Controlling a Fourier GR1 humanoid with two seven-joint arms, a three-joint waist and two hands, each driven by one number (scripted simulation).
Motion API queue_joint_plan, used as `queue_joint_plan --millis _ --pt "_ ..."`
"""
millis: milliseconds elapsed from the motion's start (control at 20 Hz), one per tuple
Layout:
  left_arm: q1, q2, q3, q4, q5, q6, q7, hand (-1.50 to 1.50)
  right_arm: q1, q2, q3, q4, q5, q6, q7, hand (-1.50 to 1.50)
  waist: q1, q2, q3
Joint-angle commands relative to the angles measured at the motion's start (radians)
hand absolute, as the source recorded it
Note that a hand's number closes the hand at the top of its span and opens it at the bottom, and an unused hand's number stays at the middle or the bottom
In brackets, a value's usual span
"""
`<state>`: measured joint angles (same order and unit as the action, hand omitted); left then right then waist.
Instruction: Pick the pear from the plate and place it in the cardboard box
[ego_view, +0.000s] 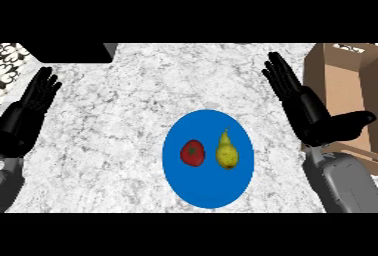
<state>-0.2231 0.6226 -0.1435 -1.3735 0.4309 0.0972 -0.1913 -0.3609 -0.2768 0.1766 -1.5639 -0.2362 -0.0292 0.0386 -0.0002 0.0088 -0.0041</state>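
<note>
Pear (227, 151) beside tomato (193, 152) on blue plate (210, 192); left hand (26, 112) and right hand (303, 102) spread, holding nothing; cardboard box (347, 80) at right.

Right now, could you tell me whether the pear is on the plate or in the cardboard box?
On the plate: the pear lies there beside a tomato; the cardboard box stands apart at the right.

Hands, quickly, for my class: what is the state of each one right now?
Left hand: open, fingers straight, holding nothing.
Right hand: open, fingers straight, holding nothing.
</note>
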Motion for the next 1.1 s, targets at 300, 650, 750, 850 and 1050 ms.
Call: queue_joint_plan --millis 300,650,750,850,1050 --pt "0.100 0.020 -0.047 0.075 -0.101 0.064 0.050 0.00 0.221 0.109 -0.294 -0.172 -0.005 -0.339 -0.318 -1.50 -0.217 -0.108 0.060" --pt "0.113 -0.058 -0.170 0.076 -0.228 0.147 0.077 0.00 0.764 0.163 -0.194 -0.093 0.337 -0.529 -0.679 -1.50 -0.091 -0.015 0.005" --pt "0.132 -0.042 -0.161 0.069 -0.229 0.134 0.054 0.00 0.906 0.152 -0.116 -0.115 0.429 -0.536 -0.704 -1.50 -0.064 -0.016 0.003" --pt "0.066 -0.059 -0.179 0.058 -0.256 0.169 0.134 0.00 0.990 0.132 -0.044 -0.161 0.552 -0.590 -0.608 -1.50 -0.065 -0.011 0.000" --pt "0.057 -0.048 -0.180 0.049 -0.258 0.131 0.130 0.00 1.124 0.127 0.068 -0.321 0.750 -0.637 -0.383 -1.50 -0.021 -0.005 -0.002"
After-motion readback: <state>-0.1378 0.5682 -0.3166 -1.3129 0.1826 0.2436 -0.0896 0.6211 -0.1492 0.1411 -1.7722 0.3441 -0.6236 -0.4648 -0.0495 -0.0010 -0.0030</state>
